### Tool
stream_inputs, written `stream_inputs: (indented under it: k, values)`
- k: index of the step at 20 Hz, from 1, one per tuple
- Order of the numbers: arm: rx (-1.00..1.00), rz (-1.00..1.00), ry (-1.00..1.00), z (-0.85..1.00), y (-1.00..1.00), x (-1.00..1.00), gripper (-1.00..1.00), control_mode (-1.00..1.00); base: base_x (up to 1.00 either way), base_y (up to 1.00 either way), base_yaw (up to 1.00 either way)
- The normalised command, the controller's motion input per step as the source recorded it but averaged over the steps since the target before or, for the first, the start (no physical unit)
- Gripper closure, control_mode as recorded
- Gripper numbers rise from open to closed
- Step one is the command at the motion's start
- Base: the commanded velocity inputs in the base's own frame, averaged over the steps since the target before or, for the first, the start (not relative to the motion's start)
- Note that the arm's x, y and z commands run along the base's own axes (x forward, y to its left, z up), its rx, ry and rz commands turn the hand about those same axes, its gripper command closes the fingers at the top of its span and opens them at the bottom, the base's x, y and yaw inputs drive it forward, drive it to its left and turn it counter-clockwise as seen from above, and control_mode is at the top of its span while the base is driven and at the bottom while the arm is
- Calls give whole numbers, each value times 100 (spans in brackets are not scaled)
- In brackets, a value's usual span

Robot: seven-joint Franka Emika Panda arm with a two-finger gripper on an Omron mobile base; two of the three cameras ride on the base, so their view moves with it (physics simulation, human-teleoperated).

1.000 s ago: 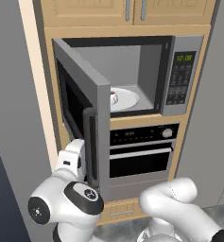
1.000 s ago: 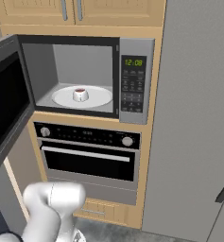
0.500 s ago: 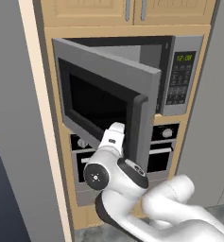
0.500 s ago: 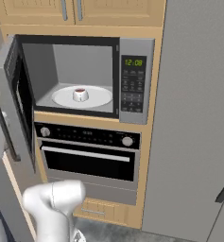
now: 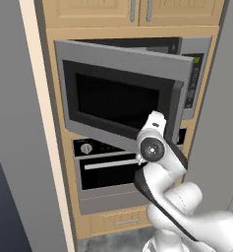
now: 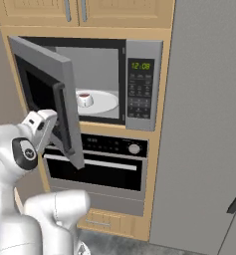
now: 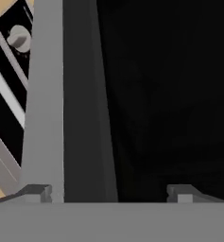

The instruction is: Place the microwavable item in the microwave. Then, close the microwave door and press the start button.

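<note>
We see the hand (image 7: 108, 191) pressed up against the outside of the microwave door (image 6: 45, 89), its two tips set wide apart with nothing between them but the door's dark window and its grey frame. In the right base view the hand (image 6: 42, 124) sits low against the door's outer face, just beside the vertical bar handle (image 6: 61, 117). The door stands partly swung in, roughly halfway shut, hinged on its left.

Past the door, deeper in than the hand, the microwave (image 6: 142, 84) cavity is open to the right base view. The small white bowl (image 6: 84, 99) with reddish-brown contents sits on the white turntable (image 6: 107, 102), well behind the door and apart from the hand.

To the right of the hand, beyond the door edge, the dark keypad (image 6: 139, 97) carries a green clock (image 6: 140, 65) that seems to read 12:08, though the digits are small. The key legends below it are too fine to read.

Below the hand is the wall oven (image 6: 104, 167) with its round knob (image 6: 134, 148) and horizontal handle (image 6: 97, 163); we make out no brand on it.
</note>
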Motion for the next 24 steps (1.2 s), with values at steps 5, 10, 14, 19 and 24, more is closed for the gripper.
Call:
stream_inputs:
  k: [5,10,14,19,24]
  values:
    - [11,3,3,21,-57,95,-100,-100,0,0,0]
    - [4,9,16,31,-9,100,-100,-100,0,0,0]
    - [0,5,29,50,0,100,-100,-100,0,0,0]
    - [0,4,22,27,-1,99,-100,-100,0,0,0]
    - [0,4,8,0,0,92,-100,-100,0,0,0]
